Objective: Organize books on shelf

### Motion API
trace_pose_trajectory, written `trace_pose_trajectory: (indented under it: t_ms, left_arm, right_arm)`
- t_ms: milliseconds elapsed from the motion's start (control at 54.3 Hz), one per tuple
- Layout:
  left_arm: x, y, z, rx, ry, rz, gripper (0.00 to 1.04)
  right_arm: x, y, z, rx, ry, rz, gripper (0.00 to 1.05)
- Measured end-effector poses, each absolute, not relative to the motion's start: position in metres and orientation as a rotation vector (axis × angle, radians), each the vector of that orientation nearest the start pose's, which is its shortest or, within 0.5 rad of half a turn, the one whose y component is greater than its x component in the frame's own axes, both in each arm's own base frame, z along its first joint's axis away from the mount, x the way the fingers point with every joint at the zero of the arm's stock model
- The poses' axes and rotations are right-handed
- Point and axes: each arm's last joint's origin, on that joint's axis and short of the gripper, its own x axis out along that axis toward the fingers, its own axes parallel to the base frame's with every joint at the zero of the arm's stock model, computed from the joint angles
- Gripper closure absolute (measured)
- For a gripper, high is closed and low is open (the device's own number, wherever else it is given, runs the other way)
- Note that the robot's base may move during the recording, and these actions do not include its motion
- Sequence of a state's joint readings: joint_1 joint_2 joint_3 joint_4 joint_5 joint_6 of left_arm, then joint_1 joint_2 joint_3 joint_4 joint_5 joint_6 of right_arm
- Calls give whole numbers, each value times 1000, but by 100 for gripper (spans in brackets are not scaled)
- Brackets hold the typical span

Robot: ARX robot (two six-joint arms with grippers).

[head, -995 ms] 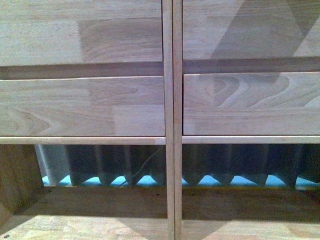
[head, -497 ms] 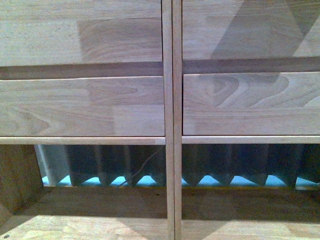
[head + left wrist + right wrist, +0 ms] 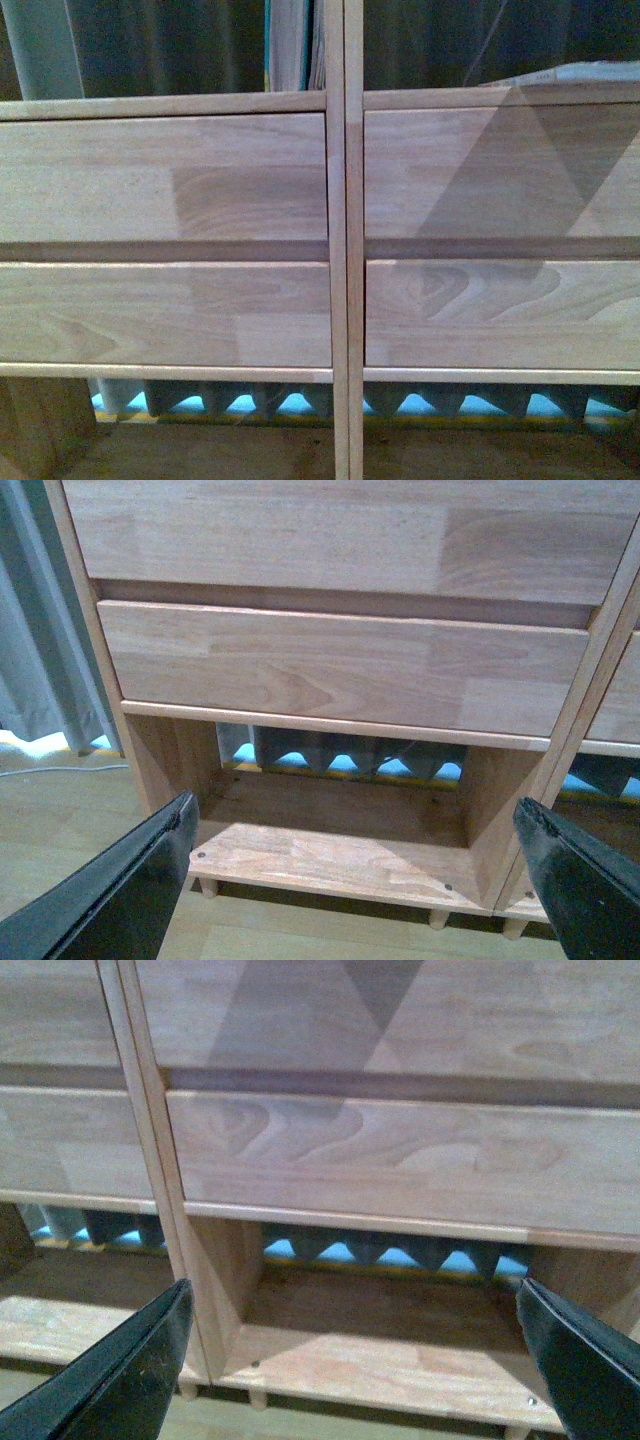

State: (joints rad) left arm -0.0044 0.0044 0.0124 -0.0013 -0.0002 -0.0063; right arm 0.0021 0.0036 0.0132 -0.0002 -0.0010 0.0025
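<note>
the left gripper (image 3: 355,815) and right gripper (image 3: 355,1295) are hanging wide apart and empty before the shelf's (image 3: 200,180) bottom compartments. the teal book (image 3: 289,45) is standing upright against the divider in the upper left compartment. a pale thing (image 3: 590,72) is lying flat upper right, possibly the paperback, so work is probably remaining.

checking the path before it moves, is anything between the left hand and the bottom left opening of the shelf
Nothing visible does. In the left wrist view the open left hand faces the shelf's bottom opening directly, with only bare floor between them.
</note>
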Motion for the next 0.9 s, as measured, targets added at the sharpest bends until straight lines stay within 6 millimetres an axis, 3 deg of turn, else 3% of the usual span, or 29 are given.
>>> trace_pose_trajectory:
  t_ms: [571,774,903]
  left_arm:
    - [97,0,167,-4,-7,-4,7]
    - [97,0,167,-4,-7,-4,7]
    - [97,0,167,-5,-7,-4,7]
  right_arm:
    - [97,0,168,5,-9,-5,7]
    - [103,2,161,234,36,-495,7]
    - [110,5,162,355,97,-477,7]
